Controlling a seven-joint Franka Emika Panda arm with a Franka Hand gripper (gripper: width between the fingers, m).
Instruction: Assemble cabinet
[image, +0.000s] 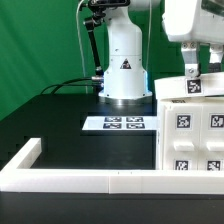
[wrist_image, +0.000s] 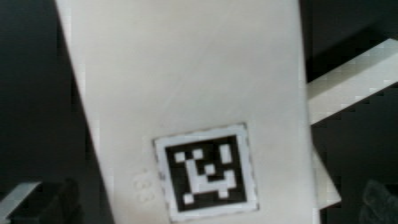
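The white cabinet parts (image: 190, 125) lie at the exterior view's right, their fronts carrying several black-and-white tags. My gripper (image: 192, 72) hangs just above their far edge, over a long tagged piece (image: 193, 87). In the wrist view a long white panel (wrist_image: 178, 90) with one square tag (wrist_image: 214, 170) fills most of the picture. My gripper (wrist_image: 205, 205) is open, with a dark fingertip showing faintly on either side of the panel and a gap between each and the panel's edge. Another white bar (wrist_image: 356, 85) shows beside the panel. Nothing is held.
The marker board (image: 115, 123) lies flat on the black table in front of the arm's white base (image: 124, 70). A long low white border rail (image: 70, 178) runs along the near edge and turns a corner at the exterior view's left. A green curtain stands behind.
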